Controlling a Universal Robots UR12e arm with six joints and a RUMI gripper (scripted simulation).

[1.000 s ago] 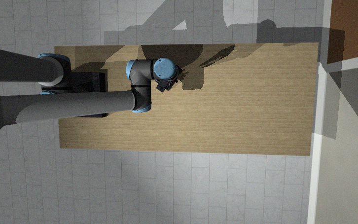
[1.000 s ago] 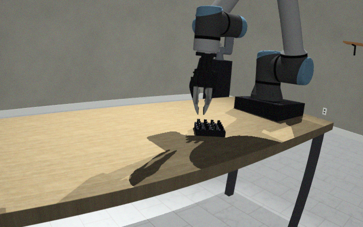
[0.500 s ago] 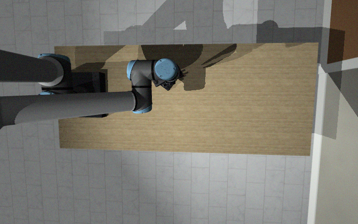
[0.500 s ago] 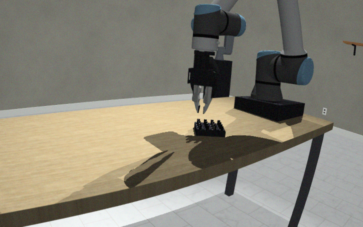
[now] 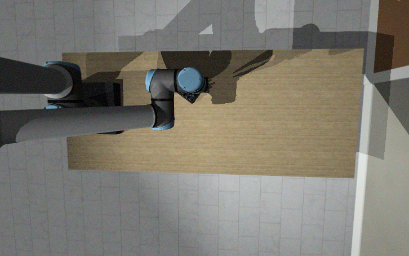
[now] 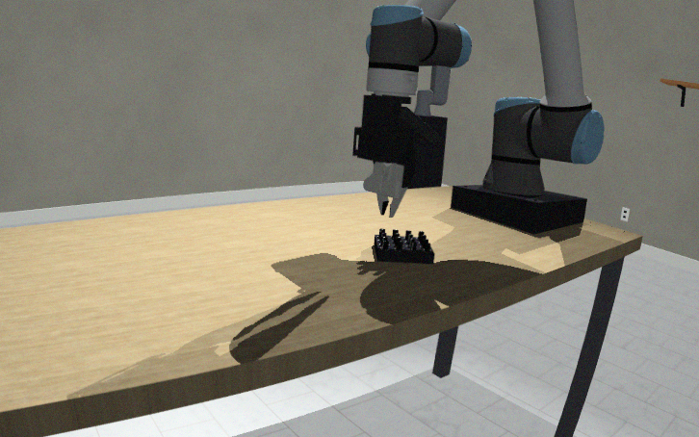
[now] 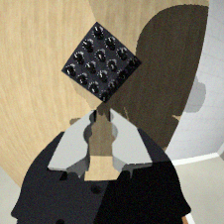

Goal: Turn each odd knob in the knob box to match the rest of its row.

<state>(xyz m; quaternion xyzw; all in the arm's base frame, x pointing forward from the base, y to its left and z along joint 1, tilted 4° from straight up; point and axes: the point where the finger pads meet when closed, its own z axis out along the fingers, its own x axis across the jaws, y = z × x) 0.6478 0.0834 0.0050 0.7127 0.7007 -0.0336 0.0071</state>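
Observation:
The black knob box (image 6: pixel 403 256) (image 7: pixel 89 56) stands on the table with several black knobs in rows on top. The top view shows only a corner of it beside the wrist; the arm hides the rest. In the wrist view it appears turned like a diamond, above the fingertips. Pale marks ring the knobs, but the pointing directions and row labels are too small to tell. My gripper (image 6: pixel 387 213) (image 7: pixel 102 110) is open by a narrow gap, with nothing between the fingers. It hangs above the box, touching no knob.
The wooden table (image 5: pixel 263 136) (image 6: pixel 124 282) extends far beyond the box, and the box stands near one long edge. The robot's black base block (image 6: pixel 515 211) stands at the table's end. Shadows of the arm fall beside the box.

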